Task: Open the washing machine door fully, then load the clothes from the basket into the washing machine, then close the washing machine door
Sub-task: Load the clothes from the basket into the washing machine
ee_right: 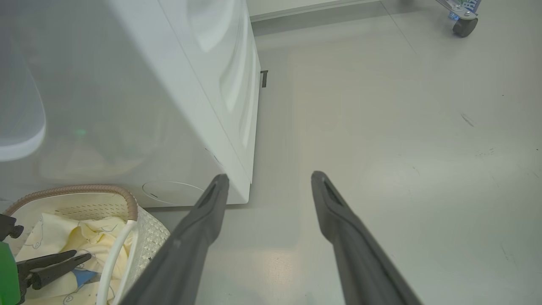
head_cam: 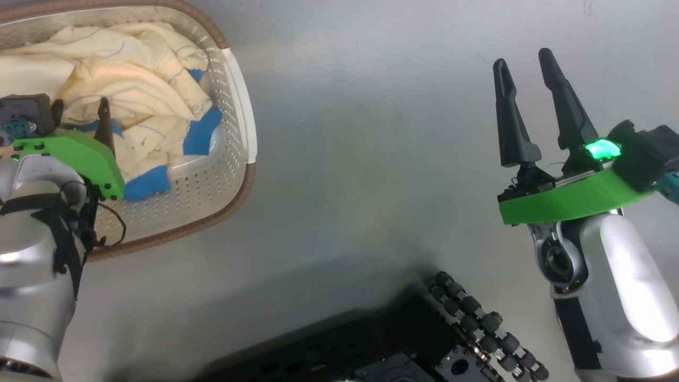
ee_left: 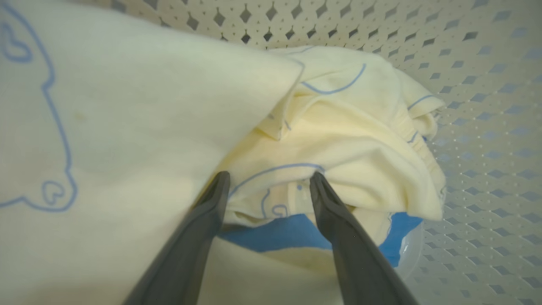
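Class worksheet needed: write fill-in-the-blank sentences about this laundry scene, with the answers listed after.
The clothes lie in the ____.
The left gripper, at the clothes, is ____, not shut.
The right gripper hangs over bare ____.
Missing: basket; open; floor.

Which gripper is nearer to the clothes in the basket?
Left. The left gripper is down inside the basket, open, right at the cream clothes. The right gripper hangs open over the floor, well off to the basket's side.
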{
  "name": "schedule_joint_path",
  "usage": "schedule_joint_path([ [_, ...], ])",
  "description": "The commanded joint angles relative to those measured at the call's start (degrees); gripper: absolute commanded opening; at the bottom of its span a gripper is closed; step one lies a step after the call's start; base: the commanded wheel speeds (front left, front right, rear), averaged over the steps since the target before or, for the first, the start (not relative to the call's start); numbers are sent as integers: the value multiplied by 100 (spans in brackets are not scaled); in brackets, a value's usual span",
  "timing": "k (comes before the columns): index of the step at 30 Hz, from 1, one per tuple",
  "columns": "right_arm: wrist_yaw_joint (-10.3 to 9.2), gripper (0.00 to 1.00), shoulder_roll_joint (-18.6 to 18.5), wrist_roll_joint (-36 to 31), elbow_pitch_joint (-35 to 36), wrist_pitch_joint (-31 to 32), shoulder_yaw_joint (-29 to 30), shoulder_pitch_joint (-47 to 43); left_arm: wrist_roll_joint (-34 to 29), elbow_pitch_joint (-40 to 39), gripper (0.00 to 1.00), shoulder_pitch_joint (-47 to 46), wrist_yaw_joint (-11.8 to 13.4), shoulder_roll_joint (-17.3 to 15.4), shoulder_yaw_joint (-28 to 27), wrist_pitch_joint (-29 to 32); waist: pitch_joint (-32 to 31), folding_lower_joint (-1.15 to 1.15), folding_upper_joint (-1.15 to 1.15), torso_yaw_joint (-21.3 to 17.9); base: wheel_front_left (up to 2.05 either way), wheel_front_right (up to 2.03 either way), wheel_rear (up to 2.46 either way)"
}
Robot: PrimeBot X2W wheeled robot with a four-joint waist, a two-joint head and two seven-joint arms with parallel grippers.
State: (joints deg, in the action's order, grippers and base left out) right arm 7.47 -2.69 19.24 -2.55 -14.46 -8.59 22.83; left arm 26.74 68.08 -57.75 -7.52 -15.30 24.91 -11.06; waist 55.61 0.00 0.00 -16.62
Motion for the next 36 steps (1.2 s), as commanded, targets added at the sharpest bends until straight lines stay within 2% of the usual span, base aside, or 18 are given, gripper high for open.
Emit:
schedule_joint_path([
  [1, 2, 100, -19, 13, 162, -54, -64, -131, 23, 18, 100, 38, 3, -221, -42, -22, 5, 0, 0, -5, 0, 0, 0],
  [35, 2, 100, -19, 52, 272, -54, -133, -129, -82, 499, 100, -460, 116, -338, 366, -8, 229, 0, 0, -262, 0, 0, 0],
  [36, 2, 100, -19, 57, 276, -54, -132, -131, -92, 503, 96, -475, 131, -343, 382, -5, 237, 0, 0, -268, 0, 0, 0],
])
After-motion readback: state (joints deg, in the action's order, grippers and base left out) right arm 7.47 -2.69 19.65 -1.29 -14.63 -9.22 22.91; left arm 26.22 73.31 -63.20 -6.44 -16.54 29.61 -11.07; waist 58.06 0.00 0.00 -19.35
